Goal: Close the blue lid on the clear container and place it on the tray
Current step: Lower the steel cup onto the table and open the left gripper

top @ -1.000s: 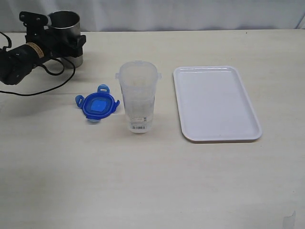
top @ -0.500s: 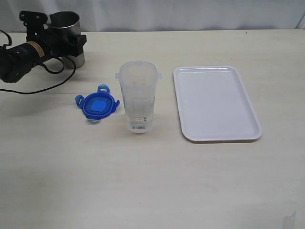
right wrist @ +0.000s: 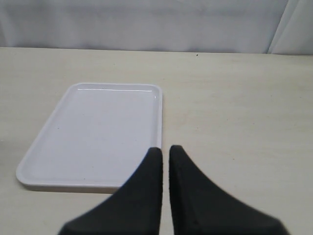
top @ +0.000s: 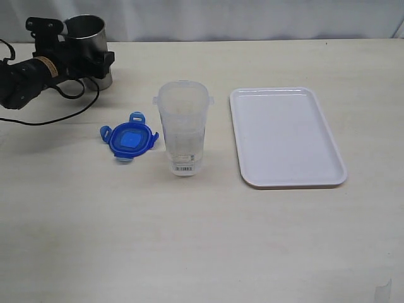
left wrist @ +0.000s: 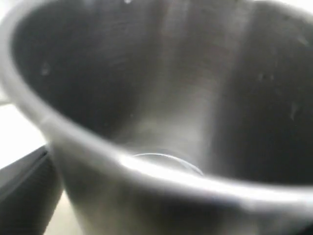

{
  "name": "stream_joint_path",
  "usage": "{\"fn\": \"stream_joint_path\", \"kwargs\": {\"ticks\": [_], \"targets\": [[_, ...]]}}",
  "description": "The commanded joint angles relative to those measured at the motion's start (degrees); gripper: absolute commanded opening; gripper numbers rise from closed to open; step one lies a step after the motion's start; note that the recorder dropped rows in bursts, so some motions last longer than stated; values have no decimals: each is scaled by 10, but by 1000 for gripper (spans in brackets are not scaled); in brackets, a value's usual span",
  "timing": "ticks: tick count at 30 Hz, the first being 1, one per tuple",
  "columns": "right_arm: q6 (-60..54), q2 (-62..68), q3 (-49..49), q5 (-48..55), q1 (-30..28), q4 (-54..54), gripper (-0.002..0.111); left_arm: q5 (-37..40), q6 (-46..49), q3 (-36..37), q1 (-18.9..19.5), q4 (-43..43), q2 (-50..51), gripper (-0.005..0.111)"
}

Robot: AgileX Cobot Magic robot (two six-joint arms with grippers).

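The exterior view overlooks the table [top: 189, 252] from high, sharing the tray [top: 287, 136] with the low right wrist view.

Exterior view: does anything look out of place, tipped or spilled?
Nothing is spilled or tipped. The one oddity: the left gripper is at the grey metal cup, away from the blue lid and clear container.

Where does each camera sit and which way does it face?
Exterior: raised, looking down at the table with the round blue lid, tall clear plastic container, flat white tray and grey metal cup; left arm visible.
Left wrist: right at the cup, looking into it; a dark finger at the lower left edge.
Right wrist: low, facing the tray past its shut fingers.
Shared: exterior and right wrist both show the tray.
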Motion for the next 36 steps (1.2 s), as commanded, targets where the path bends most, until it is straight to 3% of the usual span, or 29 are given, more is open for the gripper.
{"fn": "stream_joint_path", "kwargs": {"ticks": [1, 5, 21, 27, 32, 36], "targets": [[0, -2, 1, -2, -2, 1, 5, 24, -10, 0, 0, 34, -3, 86], [0, -2, 1, -2, -2, 1, 5, 27, -54, 0, 0, 62, -3, 86], [0, -2, 1, -2, -2, 1, 5, 75, -66, 20, 0, 70, -31, 86], [0, -2, 1, -2, -2, 1, 5, 75, -100, 21, 0, 185, -31, 86], [0, -2, 1, -2, -2, 1, 5, 82, -100, 28, 0, 152, -44, 86], [0, -2, 1, -2, -2, 1, 5, 136, -92, 41, 0, 138, -63, 86]]}}
